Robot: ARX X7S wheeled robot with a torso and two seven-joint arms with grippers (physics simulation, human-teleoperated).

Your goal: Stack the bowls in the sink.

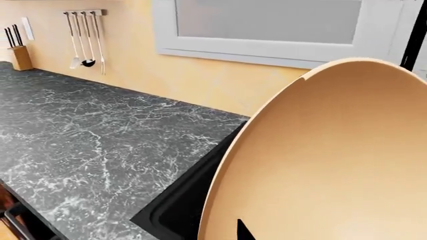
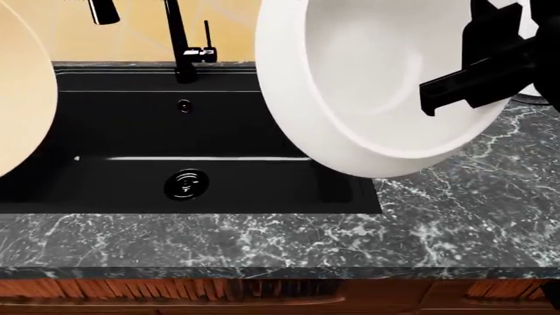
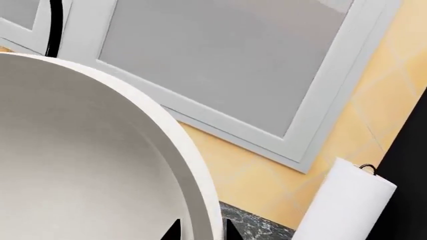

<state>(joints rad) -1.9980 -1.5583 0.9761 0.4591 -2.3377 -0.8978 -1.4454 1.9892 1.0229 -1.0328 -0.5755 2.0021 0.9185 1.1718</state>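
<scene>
Hands first: the right hand [image 2: 490,65] is showing in the head view as a black shape at about two o'clock, closed over the rim of the white bowl [image 2: 376,85]. In the right wrist view two dark fingertips [image 3: 175,231] are sitting either side of that rim, one inside and one outside, so the hand is pinching the bowl's wall. The white bowl is being held tilted, well above the bench [image 2: 262,243], with its opening facing the head camera, hanging over the right end of the sink [image 2: 131,131] and the marble beside it.

The left hand [image 1: 244,232] is hardly showing: only a dark tip is peeking out against the inside of the tan bowl [image 1: 333,160] in the left wrist view, touching it. How wide that hand is standing I cannot tell. The tan bowl is also up in the air and tilted, cut by the head view's edge at nine o'clock, over the sink's left part.

The sink is lying in dark grey marble, its round drain [image 2: 186,184] near eight o'clock and the black faucet [image 2: 180,39] at twelve. Utensils [image 1: 85,42] are hanging and a knife block [image 1: 19,50] is standing along the yellow wall, and a white roll [image 3: 343,202] is standing beside the window [image 3: 220,65].
</scene>
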